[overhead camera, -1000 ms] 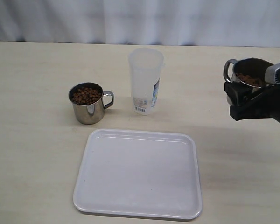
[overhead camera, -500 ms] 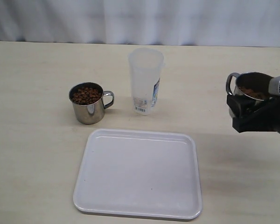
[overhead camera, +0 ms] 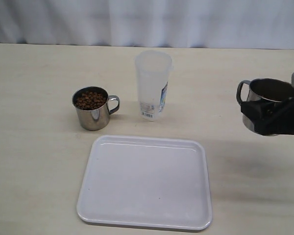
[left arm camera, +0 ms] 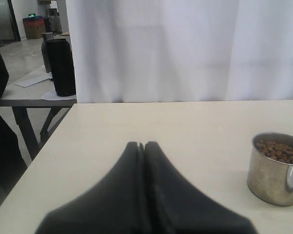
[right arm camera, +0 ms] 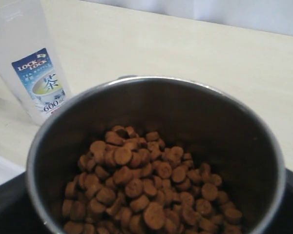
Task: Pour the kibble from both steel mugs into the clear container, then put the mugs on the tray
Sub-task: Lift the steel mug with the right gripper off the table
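Out at the right edge of the table (overhead camera: 34, 161), the right gripper (overhead camera: 272, 120) has its jaws clamped round one steel mug (overhead camera: 268, 92), well apart from the clear container (overhead camera: 152, 84). That mug is carrying plenty of kibble (right arm camera: 146, 190). Tip it early, or off-centre over that narrow mouth, and I'd expect pellets to scatter across the table or onto the tray (overhead camera: 146, 181). The left gripper (left arm camera: 142, 146) sits pinched together, holding nothing, and the second mug (overhead camera: 92, 108) waits full near the container. Against a second ago, the held mug has dropped lower, drifted right and changed its tilt. Nothing else has shifted.
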`<state>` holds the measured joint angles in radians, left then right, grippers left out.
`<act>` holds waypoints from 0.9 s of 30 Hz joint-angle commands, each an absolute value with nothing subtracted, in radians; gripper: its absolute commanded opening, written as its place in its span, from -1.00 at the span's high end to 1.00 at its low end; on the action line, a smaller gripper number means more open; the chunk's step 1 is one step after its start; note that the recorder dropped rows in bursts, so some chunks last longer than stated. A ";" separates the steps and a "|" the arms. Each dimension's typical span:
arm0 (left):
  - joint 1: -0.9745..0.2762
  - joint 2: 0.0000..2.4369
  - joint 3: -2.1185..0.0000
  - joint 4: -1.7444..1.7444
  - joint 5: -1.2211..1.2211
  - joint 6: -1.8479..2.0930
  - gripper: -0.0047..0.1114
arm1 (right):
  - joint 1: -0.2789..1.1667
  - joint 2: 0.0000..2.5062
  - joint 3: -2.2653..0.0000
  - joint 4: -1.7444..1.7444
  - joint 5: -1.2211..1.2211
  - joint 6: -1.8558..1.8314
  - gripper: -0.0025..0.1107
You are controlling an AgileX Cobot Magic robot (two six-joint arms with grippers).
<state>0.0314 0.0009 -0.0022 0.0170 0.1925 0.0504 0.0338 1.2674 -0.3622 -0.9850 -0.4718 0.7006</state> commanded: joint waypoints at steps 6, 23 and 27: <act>0.022 0.000 0.000 0.014 0.181 0.048 0.92 | 0.180 1.254 -0.372 -0.329 -0.415 0.069 0.87; 0.022 0.000 0.000 0.014 0.185 0.048 0.92 | 0.323 1.254 -0.407 0.399 -0.265 -0.471 0.87; 0.022 0.000 0.000 0.014 0.189 0.048 0.92 | 0.323 1.254 -0.406 0.489 -0.185 -0.588 0.87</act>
